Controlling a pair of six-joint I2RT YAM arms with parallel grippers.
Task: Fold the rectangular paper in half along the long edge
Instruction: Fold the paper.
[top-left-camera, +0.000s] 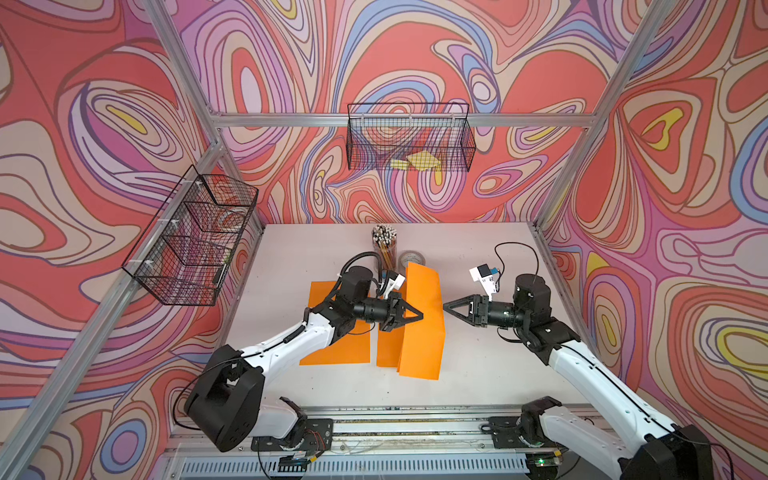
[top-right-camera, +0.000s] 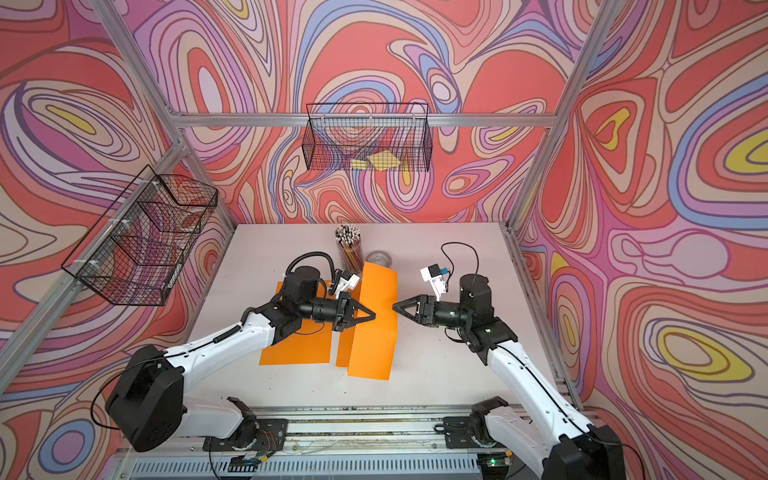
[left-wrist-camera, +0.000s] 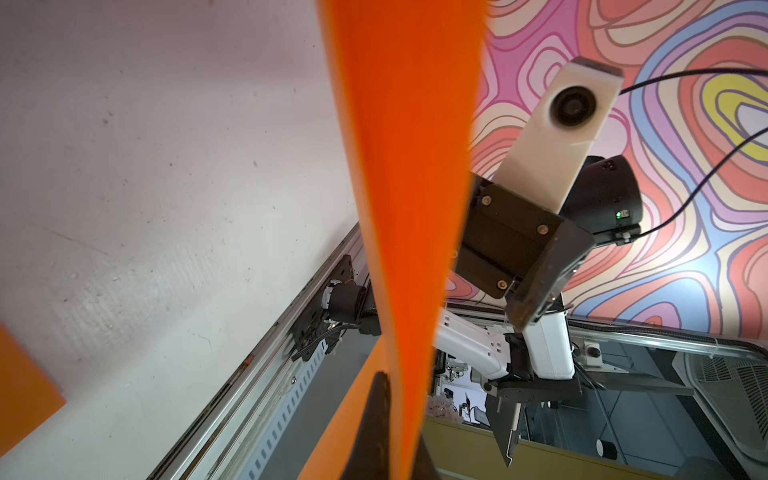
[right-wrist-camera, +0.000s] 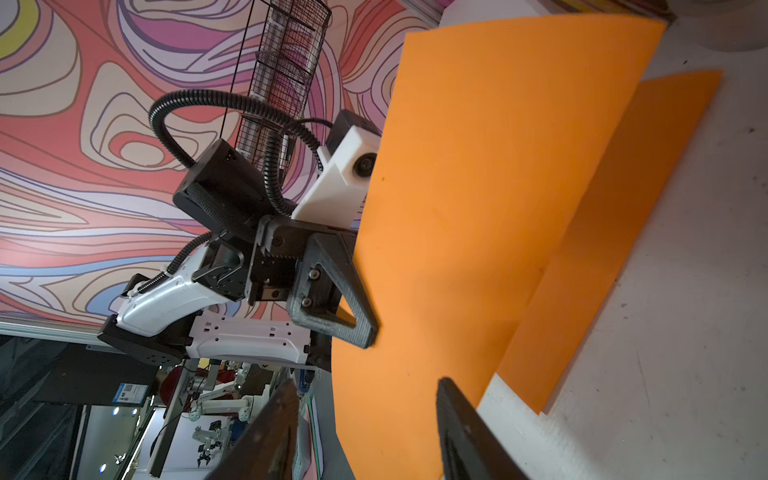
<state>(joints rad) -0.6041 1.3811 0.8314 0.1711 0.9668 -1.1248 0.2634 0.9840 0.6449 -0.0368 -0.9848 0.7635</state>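
Note:
The rectangular paper (top-left-camera: 424, 340) (top-right-camera: 376, 345) is orange. One flap of it stands raised off the table, and an orange strip (top-left-camera: 388, 349) lies flat on the table next to it. My left gripper (top-left-camera: 419, 318) (top-right-camera: 371, 316) is shut on the raised flap's left edge. In the left wrist view the paper (left-wrist-camera: 399, 166) runs between the shut fingers of this gripper (left-wrist-camera: 401, 409). My right gripper (top-left-camera: 446, 307) (top-right-camera: 395, 307) is open at the flap's right edge. In the right wrist view the paper (right-wrist-camera: 478, 208) fills the gap between this gripper's (right-wrist-camera: 368, 384) spread fingers.
A second orange sheet (top-left-camera: 336, 345) lies flat under my left arm. A pencil cup (top-left-camera: 384, 245) and a tape roll (top-left-camera: 415, 257) stand behind the paper. Wire baskets hang on the back wall (top-left-camera: 409, 137) and the left wall (top-left-camera: 195, 237).

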